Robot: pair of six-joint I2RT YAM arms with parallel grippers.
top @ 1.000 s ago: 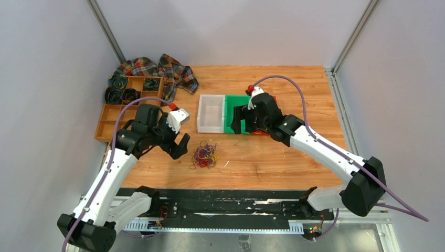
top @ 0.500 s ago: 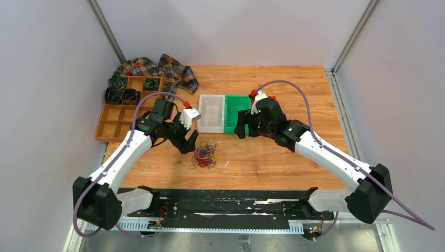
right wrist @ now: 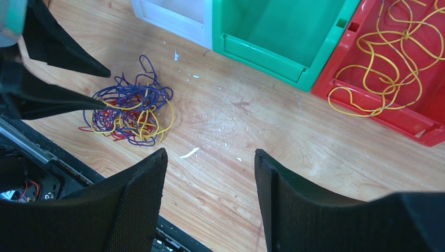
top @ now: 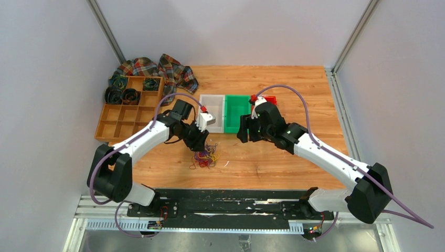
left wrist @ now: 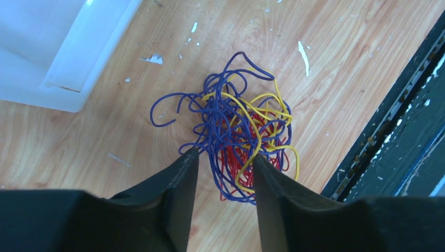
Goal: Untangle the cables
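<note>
**Entry 1: cables** (top: 205,156). One loose tangle of blue, yellow and red strands. It lies on the bench (top: 283,163) near the front edge, in front of the white bin (top: 212,100). A separate yellow strand (right wrist: 388,68) lies in the red bin (right wrist: 367,113). The green bin (right wrist: 262,52) shows nothing in the part I can see.

**Entry 2: left gripper** (left wrist: 223,157). It is down at the cables. The fingers (left wrist: 176,199) stand part-way apart, straddling the near edge of the tangle. Blue and red strands sit in the gap, and I see none pinched.

**Entry 3: right gripper** (right wrist: 210,157). It hovers over bare bench near the green bin, well apart from the cables. The fingers (right wrist: 139,205) are spread wide with nothing between them.

**Entry 4: step in hand.** I judge this to be a new grab at the tangle. The next move, as I see it, is to close my left fingers on a few strands rather than the whole clump. Then I would bring the right across to a free loop, probably the blue end sticking out towards the white bin, and draw the two apart gently.

**Entry 5: not legible.**
- From overhead, the left gripper covers the far side of the tangle.
- I cannot tell whether the left fingertips touch the bench.
- The red strands are mostly buried, and I cannot read the crossings or the strand count.
- The red bin is cut off at the frame edge in the right wrist view and largely behind the arm from above.
</note>
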